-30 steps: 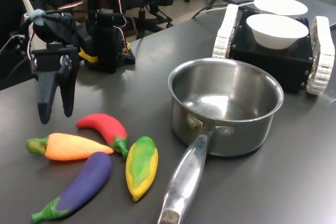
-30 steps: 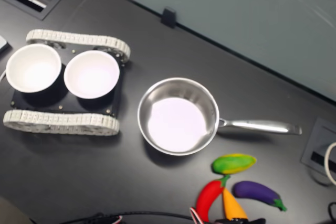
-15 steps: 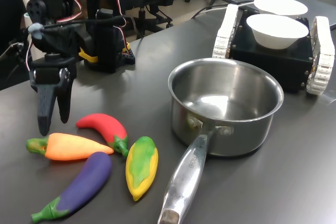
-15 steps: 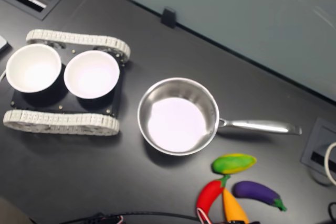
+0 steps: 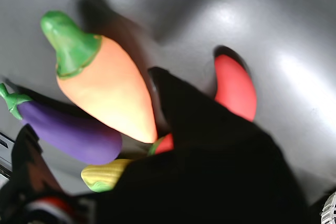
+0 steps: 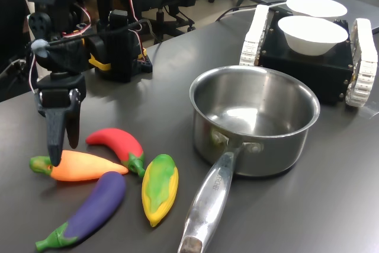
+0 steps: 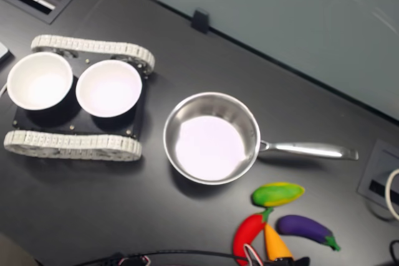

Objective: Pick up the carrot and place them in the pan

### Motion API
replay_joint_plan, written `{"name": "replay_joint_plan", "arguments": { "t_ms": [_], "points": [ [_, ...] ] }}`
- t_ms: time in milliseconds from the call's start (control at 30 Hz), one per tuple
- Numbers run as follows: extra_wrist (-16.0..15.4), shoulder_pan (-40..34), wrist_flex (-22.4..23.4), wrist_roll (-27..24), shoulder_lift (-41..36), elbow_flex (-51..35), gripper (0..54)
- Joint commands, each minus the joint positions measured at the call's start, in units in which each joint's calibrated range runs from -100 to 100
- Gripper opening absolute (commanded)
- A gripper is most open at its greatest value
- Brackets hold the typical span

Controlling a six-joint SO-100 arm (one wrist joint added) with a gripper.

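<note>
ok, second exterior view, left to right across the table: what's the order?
Left white bowl → right white bowl → pan → red chilli → carrot → eggplant. Corn cob left out: it overlaps the chilli-to-eggplant span.

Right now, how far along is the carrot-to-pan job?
Early. Done: the gripper has lined up over the carrot, near its green end, in the first exterior view. In hand: nothing; the carrot lies on the table between the red chilli and the eggplant. Left: grasp, lift, carry and drop into the empty saucepan.
</note>
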Motion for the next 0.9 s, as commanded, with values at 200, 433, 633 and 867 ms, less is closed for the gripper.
{"name": "replay_joint_plan", "arguments": {
  "t_ms": [200, 433, 633, 867],
  "points": [
    [1.6, -2.3, 1.6, 1.9, 0.6, -5.7, 40.0],
    [2.5, -3.6, 2.1, 2.4, 1.7, -5.5, 39.9],
    [3.0, -3.7, 2.1, 2.5, 2.8, -6.0, 39.7],
    [3.7, -4.3, 2.1, 2.4, 4.4, -7.3, 39.5]
  ]
}}
